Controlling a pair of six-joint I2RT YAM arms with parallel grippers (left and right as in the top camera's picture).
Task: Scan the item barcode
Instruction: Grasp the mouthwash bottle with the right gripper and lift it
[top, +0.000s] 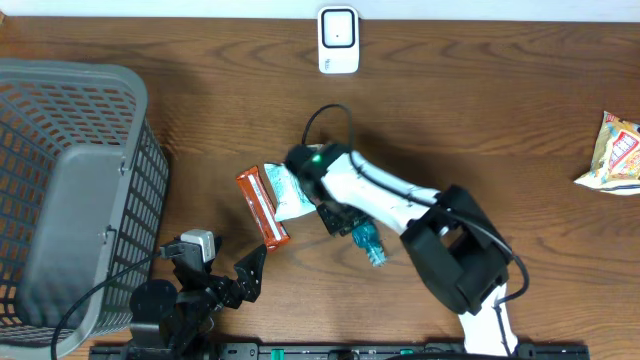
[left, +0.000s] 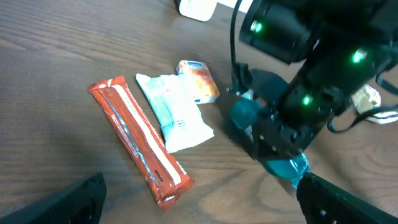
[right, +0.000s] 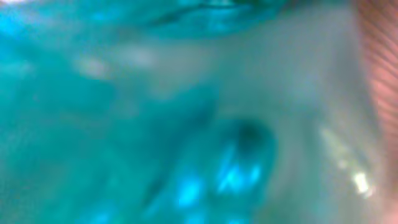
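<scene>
On brown wood table (top: 480, 110), white scanner (top: 338, 40), basket (top: 60, 72).

All I have beneath me is one table (top: 480, 110), and it fills nearly the whole overhead view. Its top is dark brown wood, with the grain running from the left edge to the right in long, slightly wavy lines. Along the very top of that frame runs a pale strip (top: 150, 8), whitish and plain. Whether it is wall or floor beyond the table's far edge I cannot tell. The light is soft and even, and the shadows on the wood are short and blurred. From my left wrist the same wood looks greyer, with a dull sheen toward the upper left. From my right wrist only a blurred reddish-brown sliver of it shows at the upper right edge.
</scene>
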